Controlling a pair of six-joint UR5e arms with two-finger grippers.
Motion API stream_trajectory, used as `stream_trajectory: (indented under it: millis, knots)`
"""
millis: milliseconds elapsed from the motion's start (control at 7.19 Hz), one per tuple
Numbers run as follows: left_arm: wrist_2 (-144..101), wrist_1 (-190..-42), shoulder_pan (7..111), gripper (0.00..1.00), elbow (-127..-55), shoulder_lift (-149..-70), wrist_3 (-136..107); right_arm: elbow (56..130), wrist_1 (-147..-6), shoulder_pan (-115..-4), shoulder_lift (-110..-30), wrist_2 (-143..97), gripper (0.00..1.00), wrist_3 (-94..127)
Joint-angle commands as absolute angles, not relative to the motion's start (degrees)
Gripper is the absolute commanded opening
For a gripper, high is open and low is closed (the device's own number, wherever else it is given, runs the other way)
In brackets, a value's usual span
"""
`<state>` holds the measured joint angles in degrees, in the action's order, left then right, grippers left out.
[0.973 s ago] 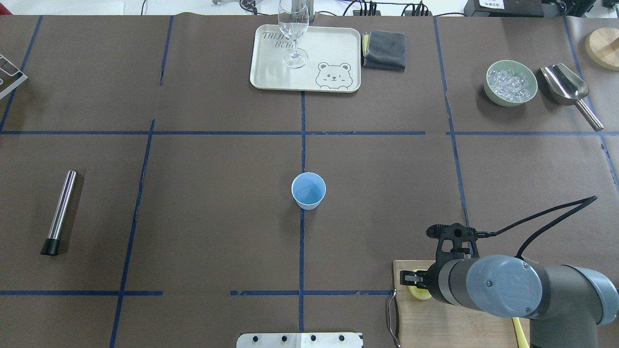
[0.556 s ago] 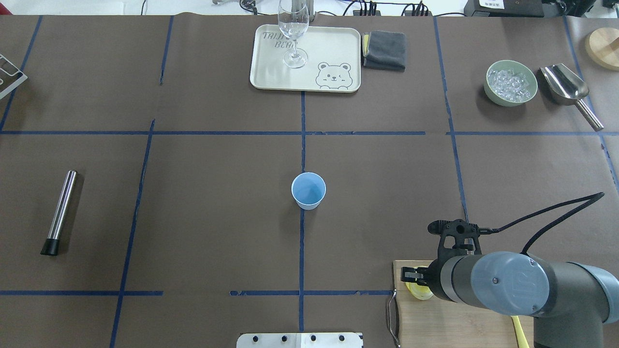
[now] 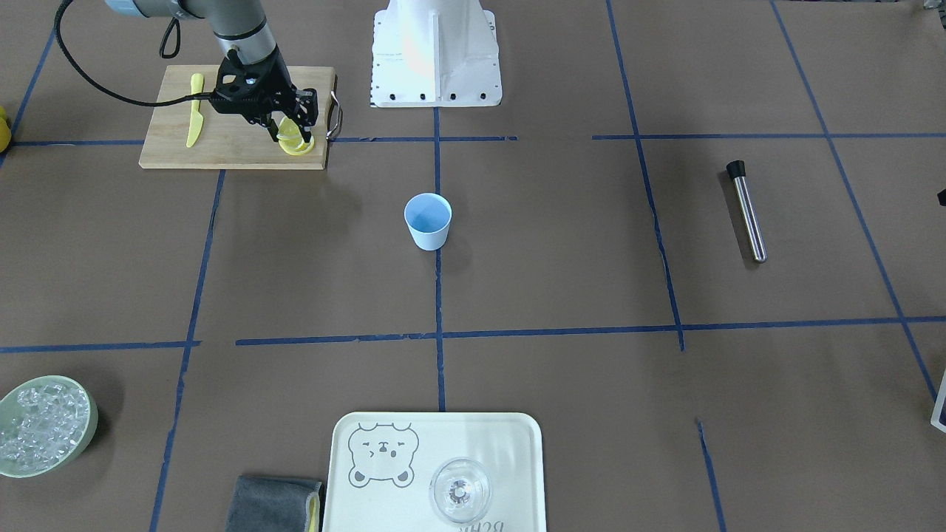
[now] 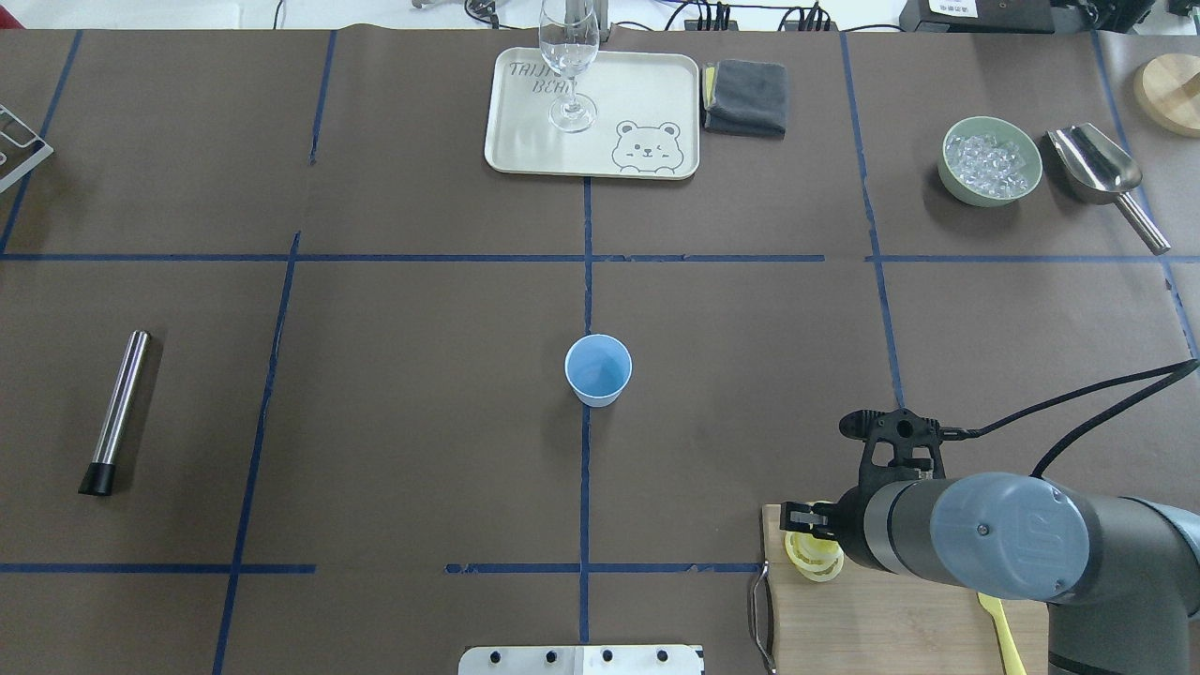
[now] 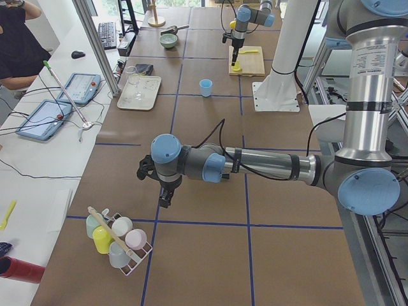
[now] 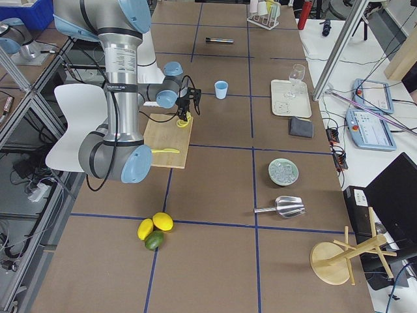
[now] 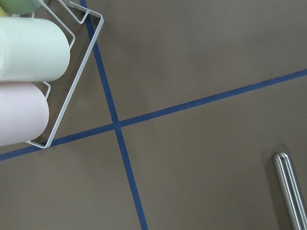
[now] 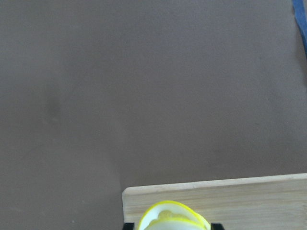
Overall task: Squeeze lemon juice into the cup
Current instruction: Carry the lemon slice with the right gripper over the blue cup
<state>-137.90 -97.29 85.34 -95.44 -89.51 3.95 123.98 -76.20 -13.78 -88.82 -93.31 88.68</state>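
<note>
The right hand [image 3: 294, 131] pinches a yellow cut lemon half [image 3: 297, 145] between its fingers, at a corner of the pale wooden cutting board [image 3: 229, 144] on the brown desk [image 3: 591, 244]. The small light-blue plastic cup [image 3: 428, 220] stands upright, well apart, forward and to that hand's left. The left hand [image 5: 164, 196] is spread wide.

A cream tray [image 4: 525, 141] printed with a bear stood at the far edge of the table, with a clear stemmed glass [image 4: 570, 66] upright on it and a folded grey cloth [image 4: 746, 97] just beside it. A pale-green bowl [image 4: 975, 199] of ice [image 4: 990, 157] sat near a metal scoop [image 4: 1092, 164]. A steel rod [image 4: 120, 403] with a black cap lay well apart from these. A yellow knife [image 4: 1001, 633] rested on a wooden cutting board [image 4: 872, 628].
</note>
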Motion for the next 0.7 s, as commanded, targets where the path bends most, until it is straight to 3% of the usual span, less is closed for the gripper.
stream_trajectory:
  millis: [0, 556]
  knots:
    - [-137.9, -97.3, 85.3, 1.00, -95.4, -89.5, 4.0, 124.8, -76.2, -14.9, -87.7, -93.7, 0.60, 88.7]
    - [-137.9, -97.3, 85.3, 1.00, -95.1, -89.5, 4.1, 121.4, -86.1, -20.3, -70.9, -94.0, 0.60, 88.7]
